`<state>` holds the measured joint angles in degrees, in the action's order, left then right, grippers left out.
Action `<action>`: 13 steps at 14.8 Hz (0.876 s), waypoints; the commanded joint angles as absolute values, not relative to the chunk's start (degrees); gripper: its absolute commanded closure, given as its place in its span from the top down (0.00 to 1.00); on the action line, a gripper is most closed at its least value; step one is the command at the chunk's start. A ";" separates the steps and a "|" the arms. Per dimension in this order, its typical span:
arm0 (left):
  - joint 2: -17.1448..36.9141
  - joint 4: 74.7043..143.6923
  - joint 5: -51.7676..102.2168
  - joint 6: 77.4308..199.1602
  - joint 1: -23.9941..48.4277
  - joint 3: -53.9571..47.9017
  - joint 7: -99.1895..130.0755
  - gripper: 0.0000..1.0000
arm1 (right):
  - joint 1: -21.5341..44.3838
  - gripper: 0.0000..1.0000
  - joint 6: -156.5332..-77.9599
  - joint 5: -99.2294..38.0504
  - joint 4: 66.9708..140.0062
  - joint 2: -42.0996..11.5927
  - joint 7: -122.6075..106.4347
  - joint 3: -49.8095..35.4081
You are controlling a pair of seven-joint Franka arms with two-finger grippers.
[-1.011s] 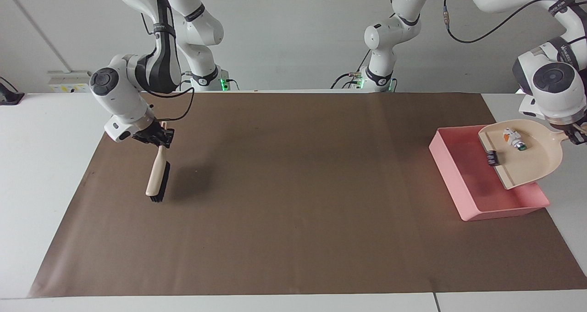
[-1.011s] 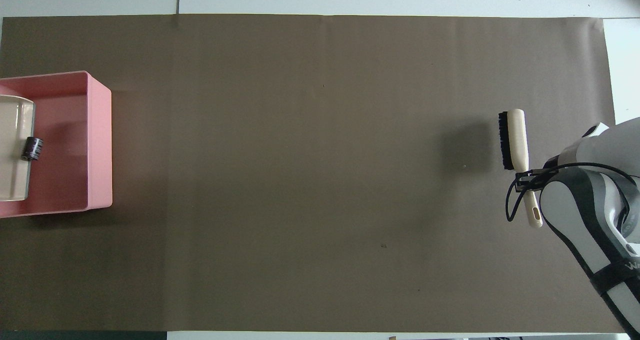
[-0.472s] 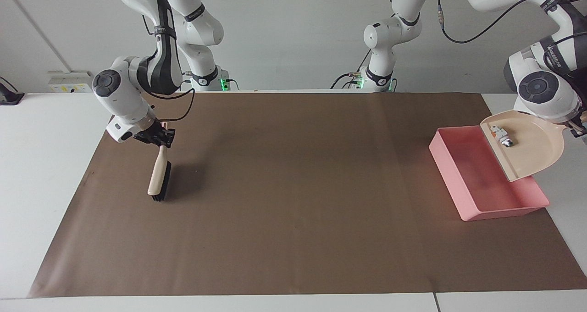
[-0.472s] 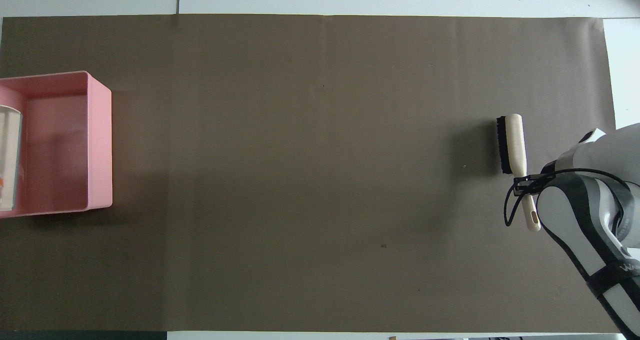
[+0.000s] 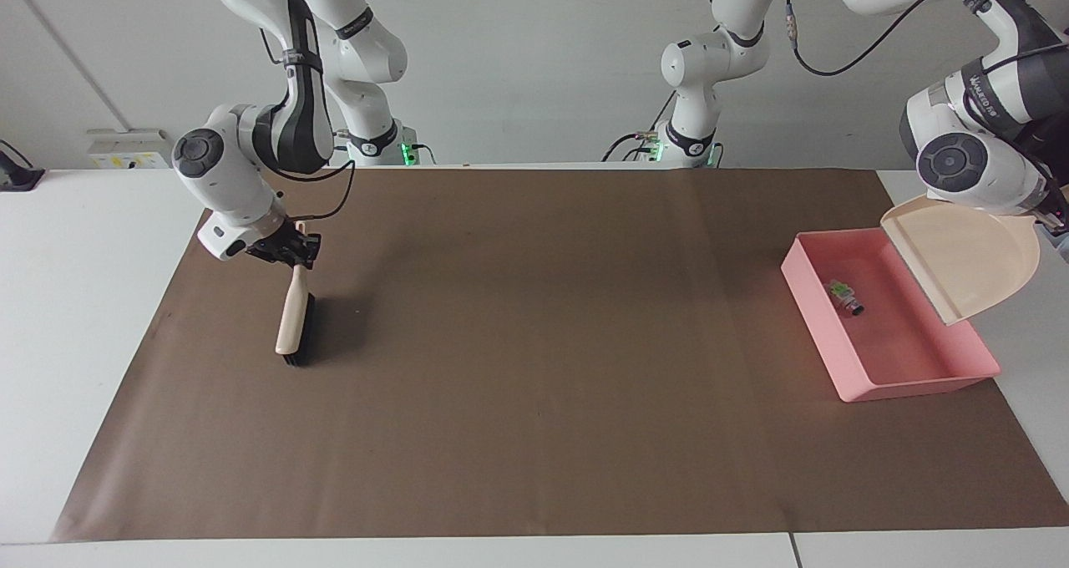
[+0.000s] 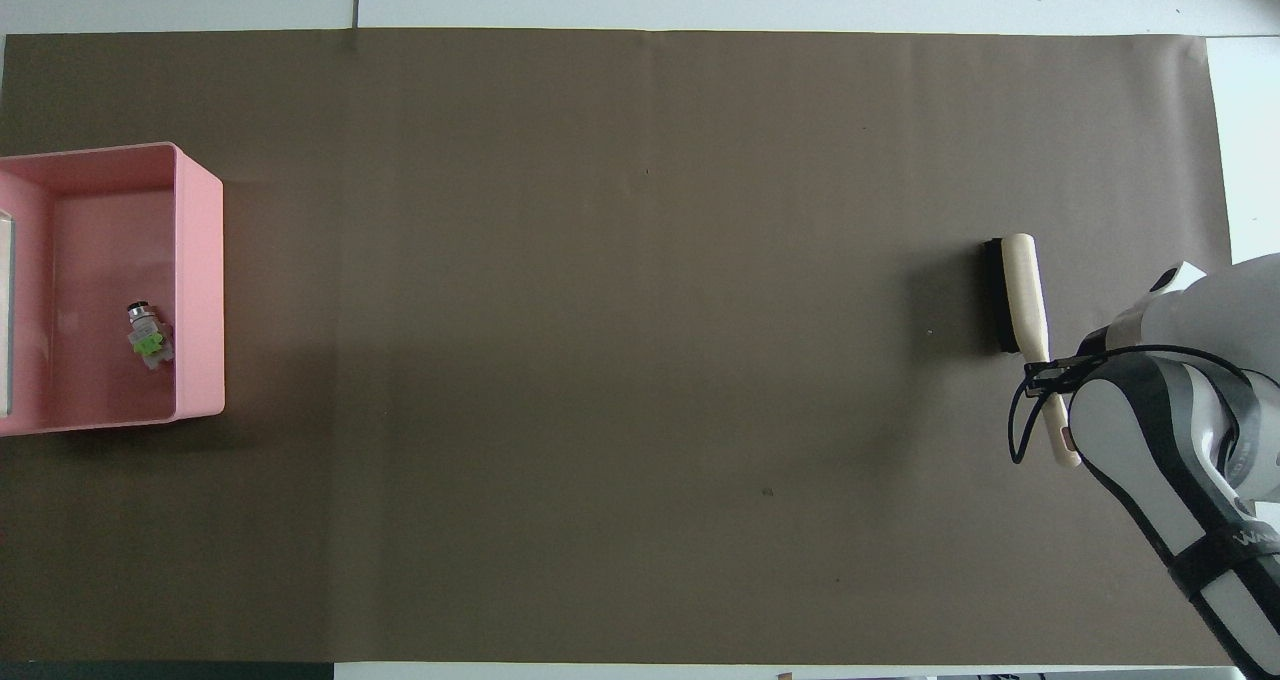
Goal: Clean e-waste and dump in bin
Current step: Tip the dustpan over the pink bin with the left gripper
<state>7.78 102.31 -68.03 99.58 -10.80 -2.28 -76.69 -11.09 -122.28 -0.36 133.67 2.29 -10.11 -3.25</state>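
The right gripper [image 5: 294,249] has its fingers clamped on the brush [image 5: 294,322], bristles above the brown paper [image 5: 534,434]; the left gripper [image 5: 1054,224], fingers closed, tilts the dustpan [image 5: 969,263] over the bin [image 5: 919,380]; the white-and-green e-waste [image 5: 845,296] lies inside it.

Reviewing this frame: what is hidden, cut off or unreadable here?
- Dark stubby cylinder: seen in neither view; whether it lies in the pink bin cannot be told.
- Left gripper: facing view, cut off by the frame edge beside the dustpan; overhead view, outside the frame.
- Right gripper: overhead view, partly covered by its own arm, fingers visible on the brush.
- White-and-green piece: too small for detail.
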 commanded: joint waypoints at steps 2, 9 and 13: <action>3.27 101.77 -68.12 98.69 -10.19 -2.28 -81.19 0.00 | -12.39 0.18 -123.40 0.53 135.09 3.87 -11.51 -4.04; 0.09 103.18 -43.97 98.79 -4.85 -2.29 -81.91 0.02 | -12.57 1.00 -121.38 0.53 132.82 3.43 -11.43 -4.04; -1.84 109.93 -38.07 100.62 4.02 -2.37 -81.30 0.03 | -12.39 1.00 -113.92 0.35 125.09 3.69 -10.63 -4.13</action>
<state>1.14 104.77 -40.26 99.32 -0.40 -2.94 -81.82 -11.27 -117.60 -0.36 129.09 2.85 -10.27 -3.25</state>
